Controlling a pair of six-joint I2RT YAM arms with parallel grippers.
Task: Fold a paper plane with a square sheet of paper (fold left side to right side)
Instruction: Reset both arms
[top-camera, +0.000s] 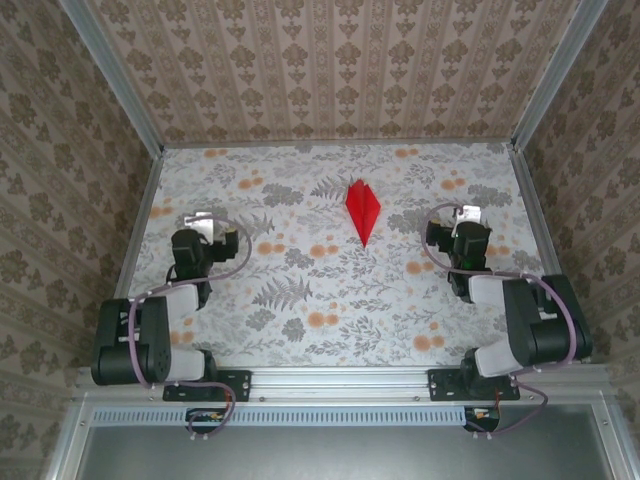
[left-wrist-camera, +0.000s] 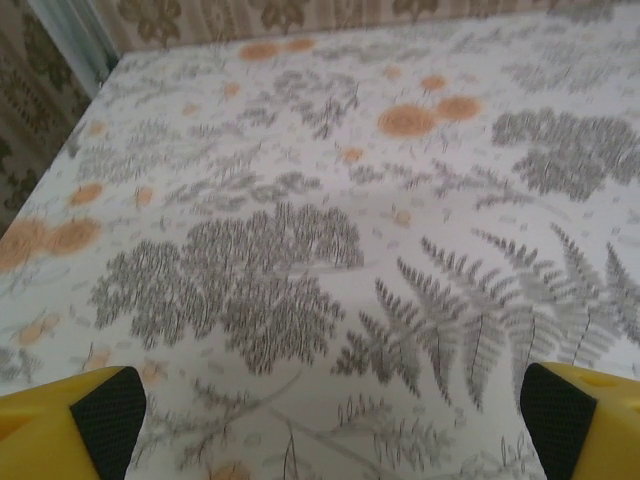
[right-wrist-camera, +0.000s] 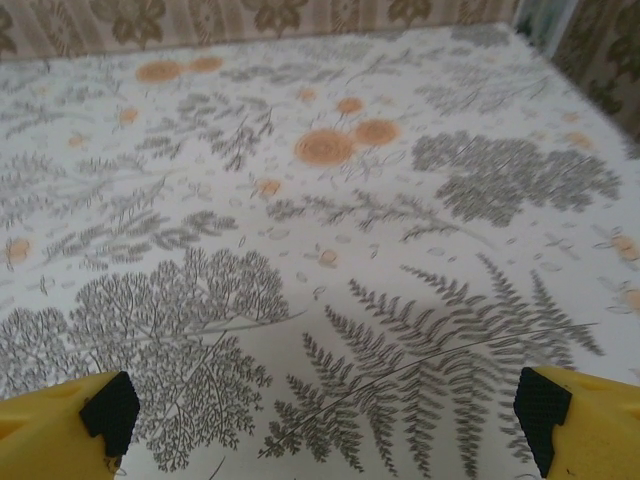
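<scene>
Rectangular desk (top-camera: 330, 290) under pale floral tablecloth (top-camera: 290, 200): grey ferns, orange blotches. Aluminium rail (top-camera: 340, 375) along near edge. Narrow pointed bright red paper plane (top-camera: 362, 208) lies flat on cloth, centre crease showing, sharp tip toward rail. Orange blotches left, right, rail-side of plane.

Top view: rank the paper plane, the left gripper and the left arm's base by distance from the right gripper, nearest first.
From the right gripper:
1. paper plane, to its left, mid-table.
2. left gripper, across the table on the left side.
3. left arm's base, at the near left edge.
</scene>
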